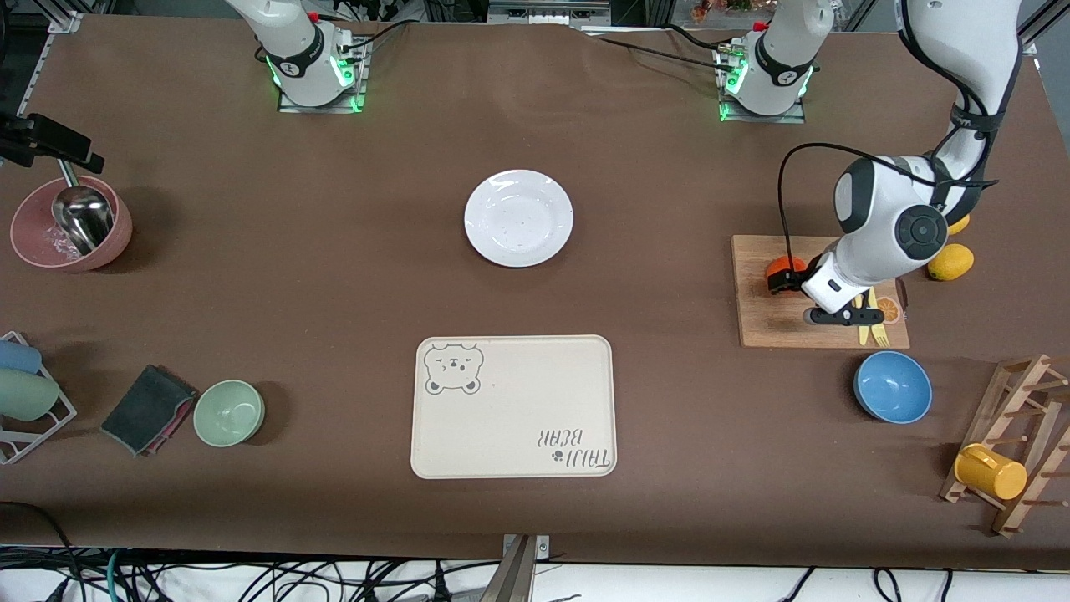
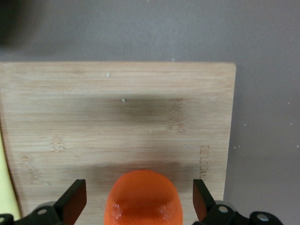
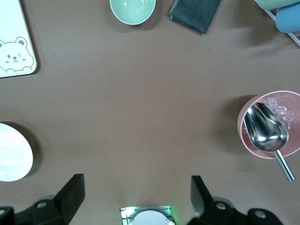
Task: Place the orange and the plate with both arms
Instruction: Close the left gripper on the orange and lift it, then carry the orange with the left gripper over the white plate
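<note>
The left gripper (image 1: 786,284) is low over the wooden cutting board (image 1: 777,322) at the left arm's end of the table, with its fingers spread wide on either side of the orange (image 1: 783,267). In the left wrist view, the orange (image 2: 143,199) sits on the board (image 2: 117,117) between the two fingertips (image 2: 72,201), with a visible gap on each side; no contact between the pads and the fruit is visible. The white plate (image 1: 518,218) lies flat on the brown table (image 1: 292,276) near its middle, well apart from the board and farther from the front camera than the cream bear-print tray (image 1: 513,407). The right arm waits raised above its base; the right gripper (image 3: 136,197) appears at the left edge of the front view and in the right wrist view, its fingers spread apart and holding nothing, over bare table. That view also shows the plate edge (image 3: 11,152), a pink bowl (image 3: 248,136) containing a metal scoop (image 3: 265,131), and a green bowl (image 3: 132,10).
</note>
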`<state>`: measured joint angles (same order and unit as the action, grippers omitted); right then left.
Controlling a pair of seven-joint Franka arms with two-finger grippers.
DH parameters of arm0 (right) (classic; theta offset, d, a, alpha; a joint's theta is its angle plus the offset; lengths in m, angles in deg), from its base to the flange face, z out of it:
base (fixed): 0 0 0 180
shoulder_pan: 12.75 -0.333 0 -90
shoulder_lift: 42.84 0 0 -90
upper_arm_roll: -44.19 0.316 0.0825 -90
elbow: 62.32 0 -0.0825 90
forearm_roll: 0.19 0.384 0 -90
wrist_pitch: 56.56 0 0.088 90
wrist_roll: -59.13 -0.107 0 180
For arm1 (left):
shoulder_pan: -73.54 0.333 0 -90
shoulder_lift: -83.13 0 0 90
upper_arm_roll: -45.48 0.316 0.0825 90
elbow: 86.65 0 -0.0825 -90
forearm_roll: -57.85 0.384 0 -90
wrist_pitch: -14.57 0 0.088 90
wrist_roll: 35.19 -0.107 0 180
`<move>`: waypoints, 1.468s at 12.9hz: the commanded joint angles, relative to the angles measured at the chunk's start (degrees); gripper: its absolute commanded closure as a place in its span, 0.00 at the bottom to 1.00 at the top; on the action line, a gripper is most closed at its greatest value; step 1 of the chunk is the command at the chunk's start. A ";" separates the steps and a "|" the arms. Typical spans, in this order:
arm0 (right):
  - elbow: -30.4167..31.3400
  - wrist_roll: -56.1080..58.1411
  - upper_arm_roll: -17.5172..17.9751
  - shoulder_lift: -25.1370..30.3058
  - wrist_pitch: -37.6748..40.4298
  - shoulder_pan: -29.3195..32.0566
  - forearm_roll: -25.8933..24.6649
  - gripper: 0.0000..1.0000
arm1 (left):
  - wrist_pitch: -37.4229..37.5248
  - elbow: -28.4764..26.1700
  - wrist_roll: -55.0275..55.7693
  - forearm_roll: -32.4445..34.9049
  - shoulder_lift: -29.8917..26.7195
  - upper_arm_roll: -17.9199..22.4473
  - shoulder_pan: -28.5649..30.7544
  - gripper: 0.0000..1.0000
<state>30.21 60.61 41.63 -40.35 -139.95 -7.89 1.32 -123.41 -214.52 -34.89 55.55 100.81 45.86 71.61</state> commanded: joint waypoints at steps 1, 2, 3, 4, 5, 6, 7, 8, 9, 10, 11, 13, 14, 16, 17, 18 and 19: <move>1.42 0.46 -0.17 1.38 -0.63 -0.11 -0.63 0.00 | -1.33 -3.26 -0.83 1.15 -1.25 -0.11 0.09 0.00; 1.42 0.46 -0.17 1.20 -0.63 -0.11 -0.63 0.00 | -0.89 -3.52 -0.75 1.15 -0.64 -0.11 0.09 0.00; 1.42 0.46 -0.09 1.02 -0.63 -0.11 -0.63 0.00 | -0.63 -3.70 -0.57 1.15 -0.20 -0.11 0.00 0.00; 1.42 0.46 -0.08 1.11 -0.72 -0.11 -0.63 0.00 | 0.07 -3.70 -0.57 1.15 0.41 -0.29 0.00 0.00; 1.42 0.46 -0.08 1.11 -0.81 -0.11 -0.63 0.00 | 0.51 -3.61 -0.22 1.15 0.77 -0.20 0.00 0.00; 1.42 0.46 -0.08 1.20 -0.72 -0.11 -0.63 0.00 | 0.69 -3.35 0.04 1.07 0.77 -0.29 0.00 0.16; 1.42 0.46 -0.08 1.20 -0.72 -0.11 -0.63 0.00 | 0.78 -3.17 1.09 1.07 0.60 -0.29 0.00 0.66; 1.68 0.46 -0.08 1.20 -0.72 -0.11 -0.63 0.00 | 0.78 -2.83 2.14 1.07 0.51 -0.29 0.00 0.82; 2.04 0.46 -0.08 1.46 -0.72 -0.11 -0.63 0.00 | 1.13 -1.43 3.46 1.07 0.33 -0.55 -0.08 0.89; 2.21 0.46 -0.08 1.55 -0.63 -0.11 -0.63 0.00 | 4.00 1.28 6.00 0.98 0.33 -1.86 -0.43 0.92; 2.21 0.55 -0.08 1.55 -0.63 -0.11 -0.63 0.00 | 8.56 5.83 10.29 0.80 0.94 -3.35 -1.13 0.93; 2.65 0.46 -0.08 1.55 -0.72 -0.11 -0.63 0.00 | 16.57 15.85 20.12 0.19 4.70 -5.20 -5.16 0.93; 2.74 0.46 -0.08 1.55 -0.72 -0.11 -0.63 0.00 | 18.43 20.08 24.96 -1.20 7.16 -6.08 -7.62 0.93; 2.48 0.46 0.00 1.64 -0.81 -0.11 -0.63 0.00 | 18.54 27.02 34.63 -5.86 12.17 -7.41 -14.46 0.93; 2.48 0.46 0.09 1.55 -0.81 -0.11 -0.63 0.00 | 18.54 30.11 39.29 -6.57 14.46 -7.41 -18.33 0.93; 2.65 0.46 0.00 1.55 -0.81 -0.11 -0.63 0.00 | 18.45 32.49 43.51 -6.84 16.39 -7.41 -21.58 0.93; 2.65 0.55 0.00 1.55 -0.72 -0.11 -0.89 0.00 | 18.36 35.38 47.55 -7.28 18.50 -7.41 -24.58 0.93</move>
<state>31.40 60.61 41.66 -40.27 -140.10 -7.91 1.28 -106.71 -187.31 6.38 50.01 113.02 37.65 51.91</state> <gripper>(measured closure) 0.000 0.273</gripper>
